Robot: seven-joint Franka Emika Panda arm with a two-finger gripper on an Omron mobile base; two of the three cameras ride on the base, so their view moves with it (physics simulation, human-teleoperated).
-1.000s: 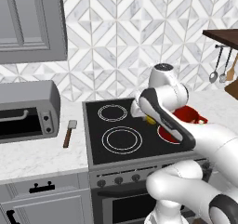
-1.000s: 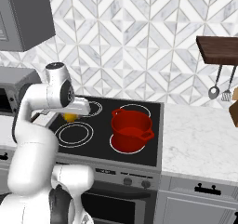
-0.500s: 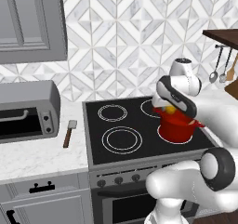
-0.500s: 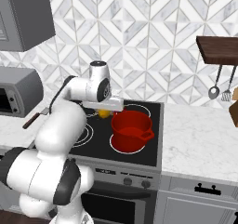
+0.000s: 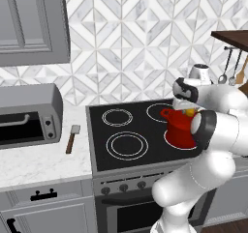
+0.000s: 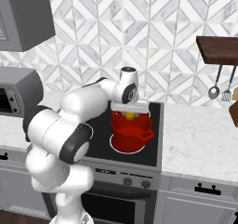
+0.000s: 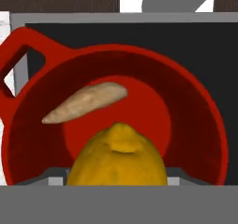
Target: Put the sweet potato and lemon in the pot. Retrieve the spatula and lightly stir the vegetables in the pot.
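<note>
- sweet potato [image 7: 86,103] already lying inside pot [image 7: 28,125]
- claw [image 6: 130,111] grips lemon [image 7: 116,160] right above pot, not dropped yet
- spatula [image 5: 71,138] untouched on counter [image 5: 43,162]; stirring left

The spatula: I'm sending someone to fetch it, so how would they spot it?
Find the toaster oven on the counter left of the stove. The spatula lies between them, alone on the marble: dark red-brown handle, small pale grey blade.
</note>
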